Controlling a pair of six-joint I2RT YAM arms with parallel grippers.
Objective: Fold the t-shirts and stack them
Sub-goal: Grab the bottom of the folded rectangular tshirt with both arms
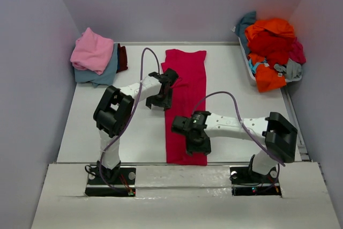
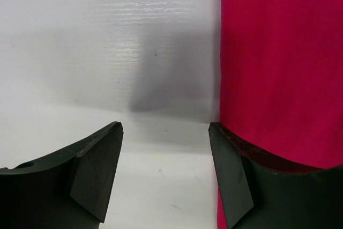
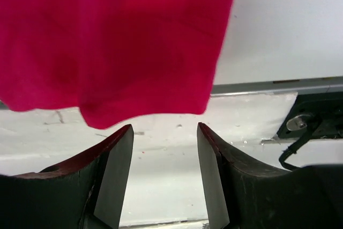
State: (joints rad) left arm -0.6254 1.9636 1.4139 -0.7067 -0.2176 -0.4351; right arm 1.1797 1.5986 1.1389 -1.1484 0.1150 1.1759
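Observation:
A magenta-red t-shirt [image 1: 186, 95] lies folded into a long narrow strip down the middle of the table. My left gripper [image 1: 158, 99] hovers at the strip's left edge, open. In the left wrist view the left gripper [image 2: 165, 128] has bare table between its fingers, and the shirt [image 2: 278, 63] runs along behind the right finger. My right gripper [image 1: 197, 144] is over the strip's near end. Seen from the right wrist, the right gripper [image 3: 164, 127] stands open and empty, with the shirt's hem [image 3: 118, 41] just past its fingertips.
Folded pink [image 1: 92, 50], dusty blue [image 1: 99, 74] and maroon [image 1: 122, 57] shirts are stacked at the back left. A white bin [image 1: 250, 69] at the back right holds a heap of orange, red, teal and grey shirts [image 1: 270, 46]. Walls close in on three sides.

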